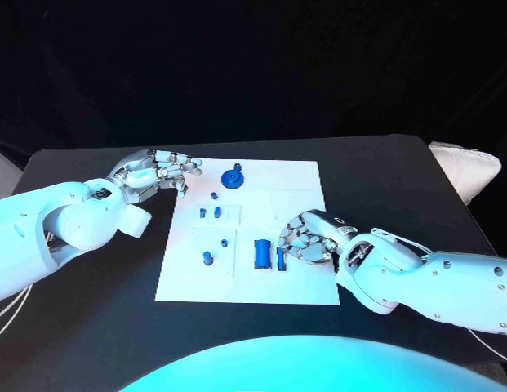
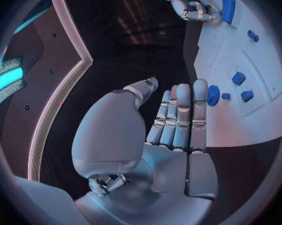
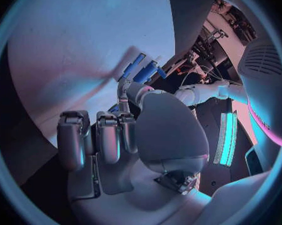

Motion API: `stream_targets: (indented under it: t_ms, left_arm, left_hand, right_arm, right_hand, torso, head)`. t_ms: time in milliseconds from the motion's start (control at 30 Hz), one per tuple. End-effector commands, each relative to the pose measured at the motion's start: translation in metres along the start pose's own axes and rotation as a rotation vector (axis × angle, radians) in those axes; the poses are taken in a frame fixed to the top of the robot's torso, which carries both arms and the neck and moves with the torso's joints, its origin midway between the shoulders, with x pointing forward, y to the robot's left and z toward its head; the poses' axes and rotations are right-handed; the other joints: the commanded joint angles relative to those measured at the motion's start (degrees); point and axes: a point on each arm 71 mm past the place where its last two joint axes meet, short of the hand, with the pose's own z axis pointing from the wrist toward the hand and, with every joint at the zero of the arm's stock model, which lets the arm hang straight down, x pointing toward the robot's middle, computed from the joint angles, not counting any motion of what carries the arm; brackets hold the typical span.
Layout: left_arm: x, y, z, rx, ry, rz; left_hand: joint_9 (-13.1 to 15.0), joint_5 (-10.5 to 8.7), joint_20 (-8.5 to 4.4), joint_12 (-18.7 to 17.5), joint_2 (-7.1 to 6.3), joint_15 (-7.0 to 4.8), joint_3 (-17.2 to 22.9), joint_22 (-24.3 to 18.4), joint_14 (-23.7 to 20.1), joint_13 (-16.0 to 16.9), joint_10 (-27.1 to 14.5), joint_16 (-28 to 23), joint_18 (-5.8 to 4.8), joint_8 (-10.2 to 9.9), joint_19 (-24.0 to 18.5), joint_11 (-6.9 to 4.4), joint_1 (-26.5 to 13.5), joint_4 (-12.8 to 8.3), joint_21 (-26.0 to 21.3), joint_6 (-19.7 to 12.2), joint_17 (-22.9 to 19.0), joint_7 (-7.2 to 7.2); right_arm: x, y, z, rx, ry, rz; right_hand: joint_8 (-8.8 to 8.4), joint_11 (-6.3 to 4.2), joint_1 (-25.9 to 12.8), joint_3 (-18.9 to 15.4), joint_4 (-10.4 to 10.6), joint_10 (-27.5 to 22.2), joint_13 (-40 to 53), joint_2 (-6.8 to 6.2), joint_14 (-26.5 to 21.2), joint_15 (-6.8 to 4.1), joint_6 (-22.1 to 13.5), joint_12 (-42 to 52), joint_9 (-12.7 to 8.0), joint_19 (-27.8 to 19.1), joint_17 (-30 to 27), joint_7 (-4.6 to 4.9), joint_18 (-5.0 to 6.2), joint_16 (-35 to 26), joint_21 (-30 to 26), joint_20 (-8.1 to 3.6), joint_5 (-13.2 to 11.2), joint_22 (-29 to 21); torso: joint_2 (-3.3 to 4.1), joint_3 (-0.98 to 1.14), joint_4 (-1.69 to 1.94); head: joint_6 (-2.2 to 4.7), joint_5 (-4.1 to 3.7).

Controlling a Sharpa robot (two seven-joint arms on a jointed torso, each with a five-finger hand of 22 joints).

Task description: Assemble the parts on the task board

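The task board [image 1: 271,282] lies flat in the middle of the black table [image 1: 394,163], filling the centre of the head view. On it, small blue parts are scattered: a round part [image 1: 233,177] near the board's upper edge, a few little pieces [image 1: 210,214] left of centre, and a long blue block [image 1: 261,253] with a thin blue bar [image 1: 282,259] just beside it toward the lower right. They lie spread apart, probably so that each can be picked singly.

The right hand [image 1: 309,238] reaches in from the lower right and bends down over the board, fingers curled, right beside the thin bar. Whether it pinches the bar, I cannot tell; it looks set to open.

The left hand [image 1: 157,173] hovers at the board's upper left corner, fingers straight and close together, released and holding nothing, likely waiting or ready to steady the board.
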Motion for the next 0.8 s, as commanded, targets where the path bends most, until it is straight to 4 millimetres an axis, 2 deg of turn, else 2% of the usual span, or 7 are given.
stream_targets:
  t_ms: [33,133,200,400,567,667,800]
  left_arm:
    - [0.002,-0.001,0.000,0.007,0.017,-0.002]
    - [0.002,-0.001,0.000,0.007,0.017,-0.002]
    - [0.002,-0.001,0.000,0.008,0.017,-0.002]
    - [0.002,-0.001,0.001,0.013,0.011,-0.005]
    - [0.002,-0.002,0.003,0.028,-0.004,-0.015]
    - [0.002,-0.002,0.007,0.046,-0.019,-0.021]
    - [0.000,-0.003,0.011,0.081,-0.057,-0.031]
  left_hand:
    - [-0.1,-0.06,0.03,0.2,-0.09,-0.12,0.0,0.0,-0.3,0.1,-0.2,-0.2,0.81,-0.1,-0.2,-0.05,0.5,0.4,-0.4,-0.5,0.1,-0.11]
    - [-0.1,-0.06,0.03,0.3,-0.08,-0.12,0.0,0.0,-0.3,0.1,-0.2,-0.2,0.81,-0.1,-0.1,-0.06,0.5,0.6,-0.4,-0.5,0.1,-0.11]
    - [-0.1,-0.06,0.03,0.3,-0.08,-0.12,0.0,0.0,-0.3,0.1,-0.2,-0.2,0.81,-0.1,-0.1,-0.06,0.5,0.6,-0.4,-0.5,0.1,-0.11]
    - [-0.1,-0.07,0.04,0.3,-0.11,-0.11,0.0,-0.4,-0.3,0.1,-0.2,-0.2,0.89,-0.1,-0.4,-0.05,0.5,0.6,-0.7,-0.5,0.1,-0.10]
    - [-0.1,-0.04,0.15,0.4,-0.20,0.02,-0.1,-1.0,-1.9,0.0,-0.3,-1.6,0.87,-0.1,-1.5,0.01,0.7,0.9,-2.0,-0.6,-0.4,-0.11]
    - [-0.2,-0.04,0.22,0.4,-0.21,0.09,0.0,-1.6,-2.6,-0.1,-0.4,-2.5,0.87,0.0,-2.0,0.05,1.0,1.0,-2.9,-0.6,-0.7,-0.07]
    - [-0.2,0.00,0.28,0.5,-0.11,0.16,0.1,-2.1,-3.2,-0.1,-0.5,-3.3,0.87,0.0,-2.4,0.10,1.3,1.0,-3.8,-0.6,-1.0,-0.04]
  right_arm:
    - [0.000,-0.001,-0.001,-0.009,-0.008,-0.008]
    - [-0.001,0.000,-0.002,-0.021,-0.024,0.012]
    - [-0.003,0.001,-0.003,-0.034,-0.046,0.052]
    - [-0.013,0.001,-0.007,-0.056,-0.096,0.198]
    - [-0.033,-0.006,0.000,-0.051,-0.161,0.288]
    - [-0.049,-0.015,0.008,-0.035,-0.200,0.337]
    - [-0.070,-0.031,0.021,-0.020,-0.248,0.403]
  right_hand:
    - [0.49,0.42,0.3,-0.2,-0.5,5.6,14.5,-0.53,6.1,0.40,0.2,0.1,0.2,5.2,15.1,0.09,-0.57,0.4,0.0,0.28,0.0,14.1]
    - [0.62,0.42,0.0,-0.4,-0.5,5.5,14.5,-0.83,6.1,0.43,0.2,-0.1,0.3,5.1,15.1,0.04,-0.50,0.4,-0.4,0.31,0.1,14.0]
    - [0.28,0.49,-1.0,-0.9,-0.1,5.4,14.3,-1.25,6.1,0.48,-0.5,-0.3,0.2,5.0,15.1,0.17,-0.40,0.4,-0.9,0.36,1.3,13.9]
    - [-2.04,1.70,-3.6,-2.0,1.4,5.1,14.0,-2.93,6.0,1.45,-3.4,-1.4,-1.0,4.7,14.9,1.62,-0.17,0.3,-2.2,1.01,4.1,13.6]
    - [-3.01,2.19,-4.7,-2.8,2.3,3.7,12.6,-3.54,5.5,1.88,-4.3,-4.8,-1.5,3.3,12.7,2.17,0.88,-1.1,-7.9,1.45,5.2,12.1]
    - [-3.31,2.32,-4.8,-3.0,2.6,2.8,11.8,-3.73,5.0,2.01,-4.5,-7.1,-1.7,2.4,11.2,2.30,1.53,-2.0,-11.5,1.65,5.2,11.1]
    - [-3.79,2.57,-3.9,-2.8,2.6,-0.6,8.4,-3.53,3.5,2.21,-4.8,-14.9,-2.0,-0.4,6.4,2.60,3.25,-5.5,-21.6,1.99,5.2,8.2]
  torso:
    - [-0.01,0.02,0.00]
    - [0.00,0.01,-0.03]
    - [-0.01,0.04,-0.06]
    - [-0.14,-0.01,-0.14]
    - [-0.45,-0.10,-0.33]
    - [-0.98,-0.27,-0.37]
    - [-1.72,-0.50,-0.58]
  head:
    - [0.01,0.08]
    - [0.01,0.16]
    - [0.01,0.15]
    - [0.01,0.03]
    - [0.01,-0.02]
    - [0.01,0.17]
    - [0.01,0.57]
